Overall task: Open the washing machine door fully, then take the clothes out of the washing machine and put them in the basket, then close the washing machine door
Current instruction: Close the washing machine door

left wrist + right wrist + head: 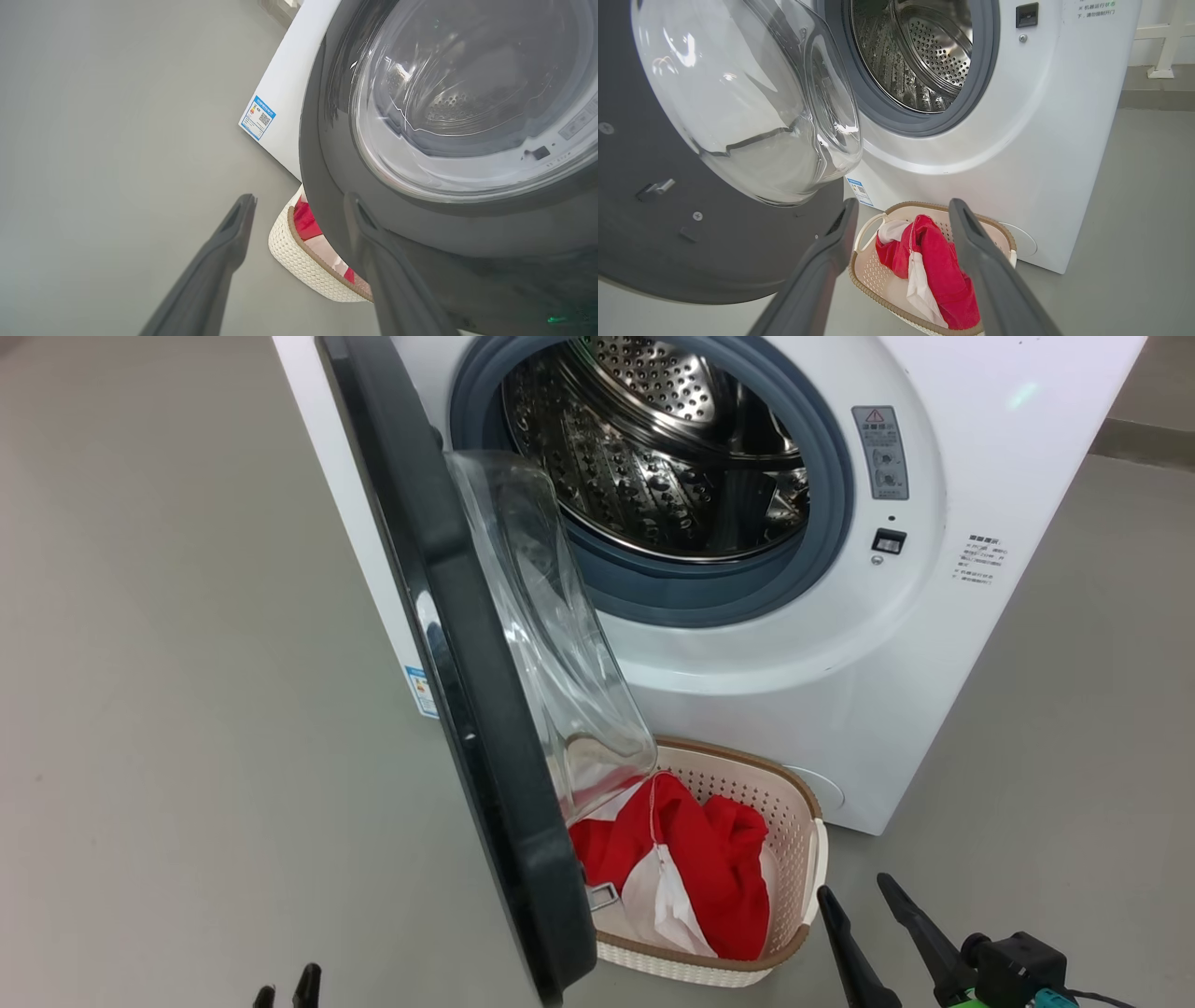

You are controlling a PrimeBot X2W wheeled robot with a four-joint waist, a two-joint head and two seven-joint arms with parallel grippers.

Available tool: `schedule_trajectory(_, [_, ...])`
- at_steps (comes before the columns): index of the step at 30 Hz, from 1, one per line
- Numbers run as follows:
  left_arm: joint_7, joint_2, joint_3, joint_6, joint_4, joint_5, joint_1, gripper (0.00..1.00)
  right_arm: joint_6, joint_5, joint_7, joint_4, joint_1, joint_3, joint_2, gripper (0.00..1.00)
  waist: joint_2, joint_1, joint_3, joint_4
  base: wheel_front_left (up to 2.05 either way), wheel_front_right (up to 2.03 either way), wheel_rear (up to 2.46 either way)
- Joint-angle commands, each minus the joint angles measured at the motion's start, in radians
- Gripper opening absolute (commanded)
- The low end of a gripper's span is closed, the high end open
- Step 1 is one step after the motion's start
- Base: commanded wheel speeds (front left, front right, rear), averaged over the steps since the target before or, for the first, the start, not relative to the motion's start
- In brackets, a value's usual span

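We see the door [448,644] open on the left and red clothes [709,868] in the basket [805,859] on the floor [140,709], just near the washing machine [934,644]. Our left gripper [299,201] and right gripper [903,205] hang with fingers spread, empty.

The floor [168,709] is smooth, matte grey-beige, without seams. On it stands the white front-loading washing machine [934,663], base flat on the ground, with a small blue sticker [422,691] low on its left front corner. Just in front of the machine, close against its lower panel, though whether touching cannot be told, sits the cream perforated basket [794,845], upright, with a brown woven-look rim.
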Motion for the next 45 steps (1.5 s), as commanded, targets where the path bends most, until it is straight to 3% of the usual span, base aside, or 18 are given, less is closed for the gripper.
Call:
schedule_trajectory(1, [-0.012, 0.009, 0.053, -0.006, -0.015, 0.051, -0.015, 1.00, 0.008, -0.008, -0.006, -0.020, -0.026, 0.023, -0.009, 1.00, 0.0000, 0.0001, -0.001, -0.001, 0.00, 0.00, 0.00])
schedule_trajectory(8, [-0.012, -0.088, 0.187, -0.006, -0.080, 0.405, 0.027, 1.00, 0.008, -0.006, -0.006, -0.019, -0.021, 0.024, -0.008, 1.00, 0.0000, 0.0001, -0.008, -0.004, 0.00, 0.00, 0.00])
schedule_trajectory(18, [-0.012, -0.200, 0.345, -0.006, -0.232, 0.755, 0.092, 1.00, 0.008, -0.006, -0.006, -0.020, -0.017, 0.024, -0.006, 1.00, 0.0000, 0.0001, -0.015, -0.003, 0.00, 0.00, 0.00])
schedule_trajectory(29, [-0.012, -0.233, 0.370, -0.006, -0.309, 0.869, 0.138, 1.00, 0.008, -0.007, -0.006, -0.020, -0.017, 0.023, -0.004, 1.00, 0.0000, 0.0001, -0.020, -0.005, 0.00, 0.00, 0.00])
schedule_trajectory(42, [-0.012, -0.234, 0.364, -0.006, -0.314, 0.836, 0.134, 1.00, 0.008, -0.008, -0.006, -0.019, -0.018, 0.019, -0.006, 1.00, 0.0000, 0.0001, -0.021, -0.005, 0.00, 0.00, 0.00])
schedule_trajectory(45, [-0.012, -0.234, 0.364, -0.006, -0.329, 0.772, 0.124, 0.98, 0.008, -0.007, -0.006, -0.020, -0.019, 0.017, -0.006, 1.00, 0.0000, 0.0001, -0.019, -0.004, 0.00, 0.00, 0.00])
